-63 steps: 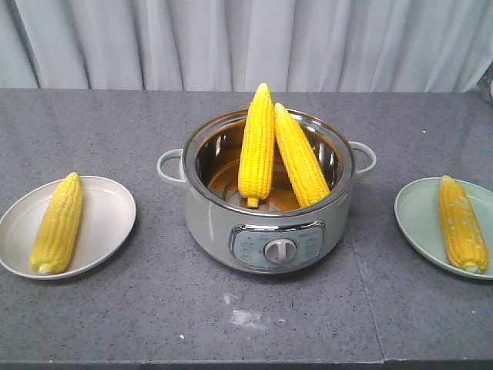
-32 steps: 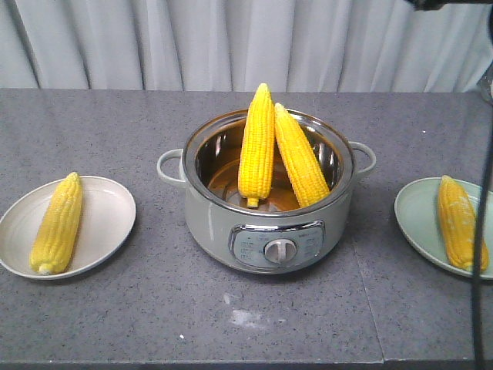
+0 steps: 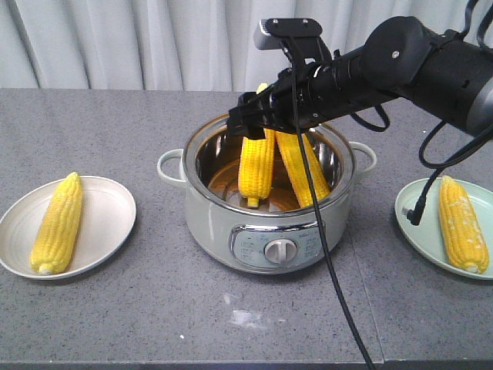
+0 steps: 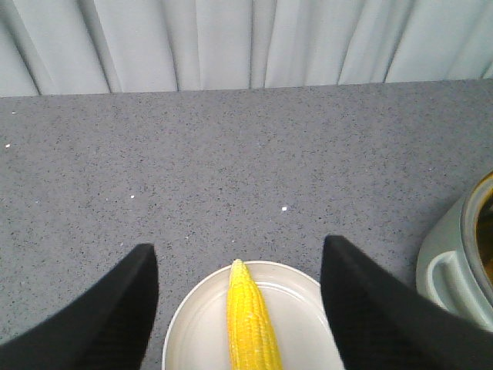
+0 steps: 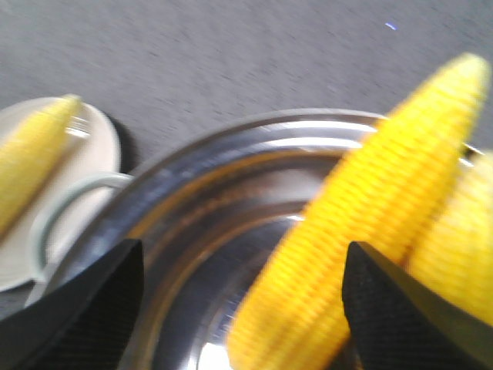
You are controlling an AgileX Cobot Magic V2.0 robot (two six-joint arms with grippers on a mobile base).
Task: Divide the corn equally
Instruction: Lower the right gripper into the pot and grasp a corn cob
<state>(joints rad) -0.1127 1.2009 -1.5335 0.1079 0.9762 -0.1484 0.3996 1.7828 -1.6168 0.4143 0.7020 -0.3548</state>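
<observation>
Front view: right gripper (image 3: 250, 127) hangs over the pot (image 3: 216, 223), at the tips of the two corn cobs (image 3: 256, 166) leaning inside. Its wrist cam shows the jaws wide apart. Third cob (image 3: 58, 223) is on a white plate (image 3: 108, 216) left of the pot, fourth cob (image 3: 462, 223) on a green plate (image 3: 416, 212) right of it. Only the left wrist cam shows the left gripper (image 4: 237, 247), jaws apart above the white plate.

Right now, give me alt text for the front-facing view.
The right arm reaches over the pot, jaws at the tips of two corn cobs standing inside. One cob lies on the white plate, left; another on the green plate, right.
</observation>
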